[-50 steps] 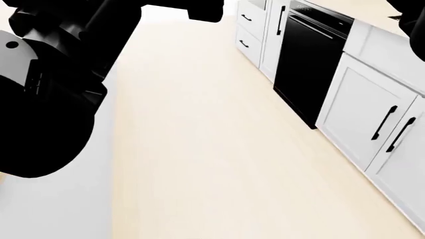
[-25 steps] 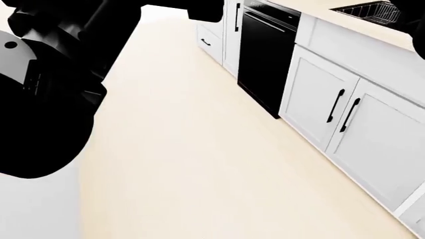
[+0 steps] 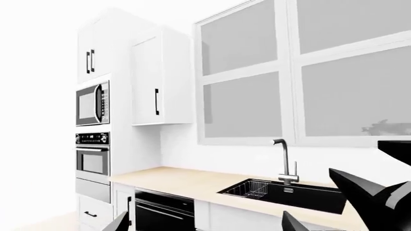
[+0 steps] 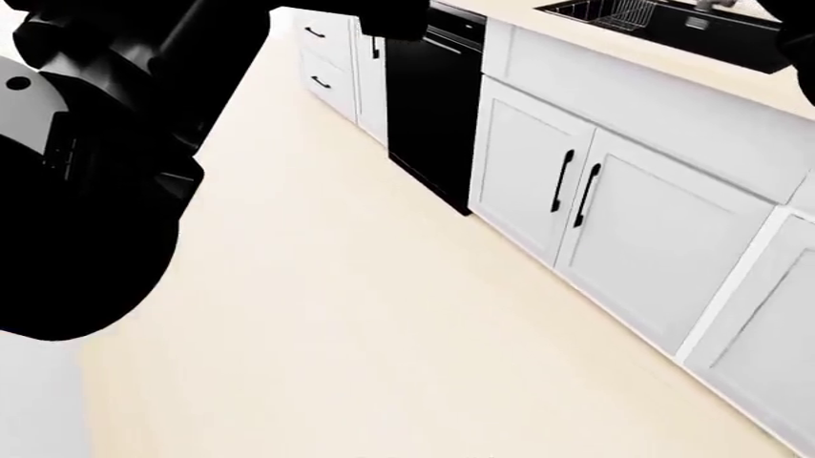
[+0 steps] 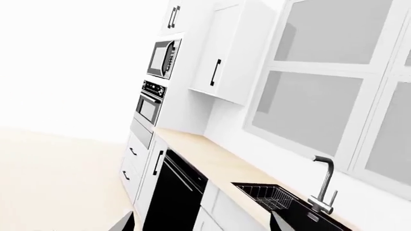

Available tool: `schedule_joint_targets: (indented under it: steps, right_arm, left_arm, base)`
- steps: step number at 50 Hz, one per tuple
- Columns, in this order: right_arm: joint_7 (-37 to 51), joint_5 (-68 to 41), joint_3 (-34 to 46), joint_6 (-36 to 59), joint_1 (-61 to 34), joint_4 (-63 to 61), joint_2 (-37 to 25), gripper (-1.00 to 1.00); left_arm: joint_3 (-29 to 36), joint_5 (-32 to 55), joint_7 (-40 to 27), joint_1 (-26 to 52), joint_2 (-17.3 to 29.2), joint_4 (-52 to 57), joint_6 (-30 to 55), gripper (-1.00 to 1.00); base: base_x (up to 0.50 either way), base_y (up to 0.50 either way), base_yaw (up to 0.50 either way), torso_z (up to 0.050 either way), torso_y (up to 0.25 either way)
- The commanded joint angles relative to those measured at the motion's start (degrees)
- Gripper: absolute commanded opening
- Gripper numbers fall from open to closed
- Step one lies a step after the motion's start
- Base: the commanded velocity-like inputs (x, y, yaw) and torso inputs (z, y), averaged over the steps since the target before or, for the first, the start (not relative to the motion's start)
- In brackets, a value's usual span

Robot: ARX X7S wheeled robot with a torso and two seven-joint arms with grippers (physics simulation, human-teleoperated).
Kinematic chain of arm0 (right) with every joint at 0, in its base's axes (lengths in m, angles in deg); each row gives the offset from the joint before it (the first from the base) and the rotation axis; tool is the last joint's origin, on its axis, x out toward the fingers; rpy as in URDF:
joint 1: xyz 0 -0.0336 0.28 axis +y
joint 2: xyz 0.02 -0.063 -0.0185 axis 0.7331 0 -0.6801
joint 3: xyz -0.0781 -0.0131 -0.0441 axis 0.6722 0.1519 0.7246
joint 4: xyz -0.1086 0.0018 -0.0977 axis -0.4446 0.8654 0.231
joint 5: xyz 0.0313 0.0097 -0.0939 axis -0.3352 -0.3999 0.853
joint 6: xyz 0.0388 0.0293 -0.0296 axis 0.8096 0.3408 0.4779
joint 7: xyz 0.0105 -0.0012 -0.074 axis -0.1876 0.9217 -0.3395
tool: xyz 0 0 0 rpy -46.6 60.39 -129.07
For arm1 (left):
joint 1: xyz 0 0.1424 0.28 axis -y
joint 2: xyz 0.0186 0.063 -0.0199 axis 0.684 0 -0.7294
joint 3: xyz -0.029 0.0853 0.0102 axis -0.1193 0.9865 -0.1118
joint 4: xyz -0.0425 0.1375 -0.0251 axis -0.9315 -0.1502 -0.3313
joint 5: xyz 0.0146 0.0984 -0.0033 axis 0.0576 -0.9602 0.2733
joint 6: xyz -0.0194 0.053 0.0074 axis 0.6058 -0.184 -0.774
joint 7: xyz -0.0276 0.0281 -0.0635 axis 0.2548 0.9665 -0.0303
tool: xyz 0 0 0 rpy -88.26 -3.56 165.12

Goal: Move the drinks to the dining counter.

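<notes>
None of the drinks shows in any view, and the dining counter is out of view. My left gripper (image 3: 204,226) is open and empty; only its two fingertips (image 3: 119,224) show, spread wide, facing the kitchen wall with the sink. My right gripper (image 5: 202,225) is also open and empty, with its fingertips (image 5: 125,225) far apart. In the head view my left arm (image 4: 90,162) fills the left side as a large black and grey mass.
A wood worktop (image 4: 662,52) with a black sink (image 4: 662,19) runs along the right over white cabinets (image 4: 624,200) and a black dishwasher (image 4: 427,105). Pale wood floor (image 4: 357,315) spreads ahead. A wall oven and microwave (image 3: 93,103) stand at the run's far end.
The head view has swung along the cabinet run: the dishwasher moved left and farther off, and the sink has come into view at the top right. My left arm stays put in view.
</notes>
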Motion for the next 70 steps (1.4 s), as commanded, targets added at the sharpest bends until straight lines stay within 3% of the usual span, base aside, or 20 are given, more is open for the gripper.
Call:
schedule_joint_targets:
  steps: [1, 70]
  right_arm:
    - [-0.1, 0.0, 0.0, 0.0, -0.1, 0.0, 0.0, 1.0]
    - [0.8, -1.0, -0.8, 0.5, -0.9, -0.3, -1.0, 1.0]
  left_arm:
    - [0.0, 0.0, 0.0, 0.1, 0.1, 0.0, 0.0, 1.0]
    - [0.0, 0.2, -0.3, 0.2, 0.2, 0.1, -0.2, 1.0]
  base:
    - [-0.05, -0.07, -0.5, 0.0, 0.0]
    - [-0.06, -0.06, -0.5, 0.0, 0.0]
